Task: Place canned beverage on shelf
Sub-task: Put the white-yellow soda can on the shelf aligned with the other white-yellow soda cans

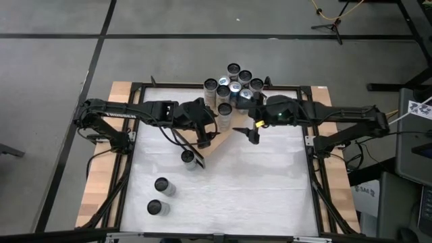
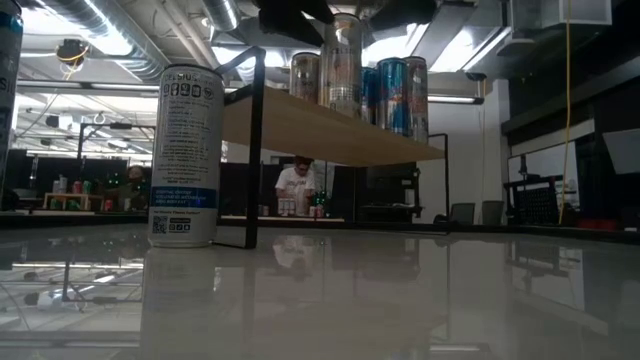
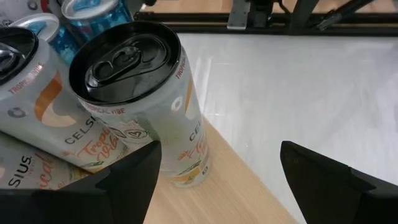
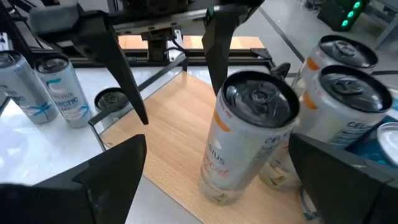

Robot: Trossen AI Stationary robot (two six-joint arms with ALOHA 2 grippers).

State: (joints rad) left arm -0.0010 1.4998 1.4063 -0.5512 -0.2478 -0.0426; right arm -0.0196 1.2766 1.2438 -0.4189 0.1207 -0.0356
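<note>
Shelf (image 1: 217, 143): light wooden board on a thin black frame, raised above the white desk (image 1: 270, 182) at its far centre, near corner pointing toward the front. Front can (image 3: 143, 106): pale, black-lidded, stood upright on the board just ahead of the cluster and close to the board's edge; touched by neither gripper, so judged set down and released. Cluster of cans (image 1: 235, 82): packed upright at the far end of the shelf, probably pushed back to leave the near part of the board free. Left gripper (image 1: 204, 138): hung over the shelf's left side, jaws spread wide and holding nothing, the front can just ahead of its left finger; spread judged wide enough to clear the can without tipping it. Right gripper (image 1: 254, 133): over the shelf's right side, facing the same can from the other side, jaws fully apart and empty; likely placed as a guard against toppling, or simply waiting. Three loose cans (image 1: 164, 185): upright on the desk, near left, one right beside the shelf, the other two well apart from it; judged the stock not yet shelved. Person (image 2: 297, 185): in the room behind the desk, far off, taking no part.
</note>
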